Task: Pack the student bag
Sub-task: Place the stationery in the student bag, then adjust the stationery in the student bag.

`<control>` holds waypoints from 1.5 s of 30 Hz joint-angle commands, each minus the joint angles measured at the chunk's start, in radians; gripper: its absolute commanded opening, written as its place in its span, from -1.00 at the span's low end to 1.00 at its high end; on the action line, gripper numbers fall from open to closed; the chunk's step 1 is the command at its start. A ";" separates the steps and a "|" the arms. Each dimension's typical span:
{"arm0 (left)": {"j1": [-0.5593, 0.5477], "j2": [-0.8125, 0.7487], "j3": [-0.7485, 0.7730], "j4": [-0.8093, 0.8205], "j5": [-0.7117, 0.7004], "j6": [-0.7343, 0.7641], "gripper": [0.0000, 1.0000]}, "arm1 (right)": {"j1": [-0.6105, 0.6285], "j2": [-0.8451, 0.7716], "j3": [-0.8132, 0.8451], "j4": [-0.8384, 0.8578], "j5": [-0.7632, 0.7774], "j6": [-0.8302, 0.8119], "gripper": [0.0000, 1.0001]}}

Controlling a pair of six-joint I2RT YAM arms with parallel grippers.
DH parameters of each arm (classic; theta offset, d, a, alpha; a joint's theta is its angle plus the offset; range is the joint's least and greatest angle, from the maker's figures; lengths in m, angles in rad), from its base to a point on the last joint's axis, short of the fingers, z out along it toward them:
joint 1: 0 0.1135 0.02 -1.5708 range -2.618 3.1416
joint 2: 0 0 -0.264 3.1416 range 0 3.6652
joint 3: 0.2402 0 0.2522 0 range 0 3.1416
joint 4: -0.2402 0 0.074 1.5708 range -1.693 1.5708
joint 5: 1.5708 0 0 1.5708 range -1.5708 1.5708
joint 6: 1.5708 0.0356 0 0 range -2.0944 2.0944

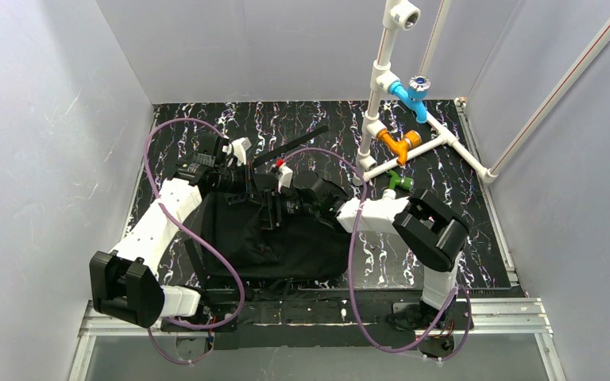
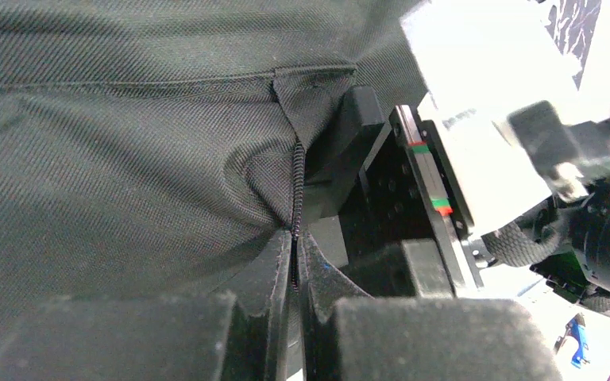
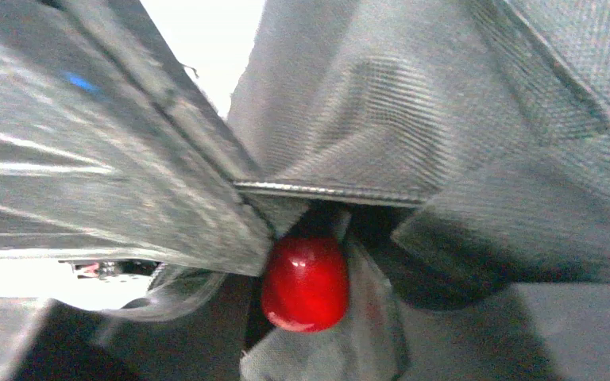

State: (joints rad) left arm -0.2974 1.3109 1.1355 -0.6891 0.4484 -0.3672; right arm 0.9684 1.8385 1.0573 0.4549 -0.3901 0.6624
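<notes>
The student bag [image 1: 278,238] is lying flat in the middle of the table [image 1: 476,198], between the two arms, and both grippers are working at its far edge. The left gripper [image 2: 295,255] is pinching shut on the bag's zip line [image 2: 297,186], right where the fabric is folding into a seam. The right gripper [image 1: 276,203] is pressing in among the folds just beside it. Its own camera is showing only blurred black cloth and a small red rounded thing [image 3: 306,282] (what that is cannot be told), so whether its jaws are open or holding anything cannot be told either.

As for progress, no books or small items are lying loose on the table in the overhead view; only a frame of white pipes [image 1: 401,147] is standing at the far right. That is hinting that the loading may be over and the zip is what remains. The bag's inside is hidden, though, and the same pose would suit opening it. On this judgement, what is left is running the zip along and letting go.
</notes>
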 commanded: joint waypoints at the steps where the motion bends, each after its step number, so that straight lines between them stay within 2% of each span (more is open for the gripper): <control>1: -0.006 -0.059 -0.004 -0.044 0.024 -0.006 -1.00 | -0.023 0.011 -0.031 0.321 0.001 0.200 0.26; 7: -0.006 -0.056 -0.010 -0.043 0.028 -0.001 -1.00 | -0.060 -0.087 -0.114 0.228 -0.021 0.153 0.64; 12: -0.006 -0.049 -0.011 -0.041 0.026 0.005 -1.00 | -0.079 -0.163 -0.140 0.063 0.006 0.075 0.62; 14: -0.006 -0.048 -0.013 -0.040 0.029 0.006 -1.00 | -0.079 -0.174 -0.144 0.025 0.018 0.046 0.41; 16: -0.006 -0.048 -0.012 -0.041 0.032 0.008 -1.00 | -0.079 -0.163 -0.145 0.032 0.005 0.036 0.05; 22: -0.006 -0.047 -0.011 -0.043 0.038 0.006 -1.00 | -0.052 -0.053 -0.095 0.063 -0.008 0.029 -0.38; 25: -0.006 -0.047 -0.008 -0.043 0.047 0.000 -1.00 | -0.010 0.010 -0.058 0.113 -0.029 0.068 -0.48; 29: -0.006 -0.043 -0.005 -0.044 0.034 0.002 -1.00 | 0.054 0.116 0.028 0.322 -0.100 0.209 -0.50; 31: -0.006 -0.042 -0.003 -0.047 0.027 0.002 -1.00 | 0.056 0.124 0.044 0.347 -0.110 0.232 -0.49; 39: -0.006 -0.029 -0.018 -0.047 0.009 0.011 -1.00 | 0.003 -0.078 -0.051 -0.106 0.058 -0.061 -0.24; 45: -0.006 -0.040 -0.013 -0.052 -0.018 0.019 -1.00 | -0.029 -0.174 -0.128 -0.157 0.064 -0.103 -0.09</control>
State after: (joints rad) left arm -0.2909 1.3067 1.1213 -0.7383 0.3927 -0.3584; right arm 0.9577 1.7214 0.9630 0.3855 -0.3450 0.6418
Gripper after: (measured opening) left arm 0.019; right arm 0.444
